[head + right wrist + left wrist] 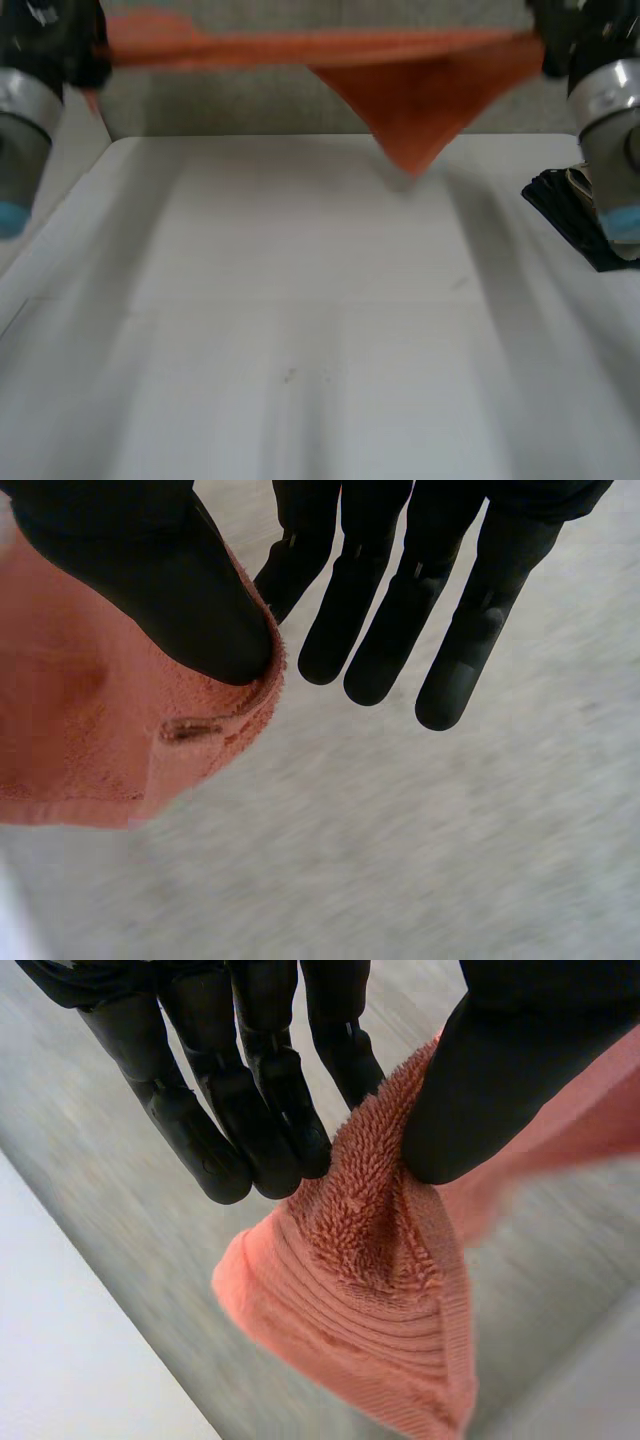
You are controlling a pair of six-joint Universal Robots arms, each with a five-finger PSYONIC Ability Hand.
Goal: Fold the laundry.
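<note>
An orange towel [420, 110] hangs stretched in the air above the far edge of the white table [300, 300], its middle sagging in a point. My left hand [240, 1110] is shut on one corner of the towel [370, 1290], pinching it between thumb and fingers. At the other end, my right hand [150, 570] is shut on the towel's opposite corner [80, 720], thumb pressed onto the hem. In the head view the left hand [60, 50] is high at the left and the right hand [562, 35] high at the right.
A dark folded item [565, 215] lies at the table's right edge under my right arm [610, 120]. My left arm [20, 130] stands beyond the table's left edge. A grey wall rises behind the table.
</note>
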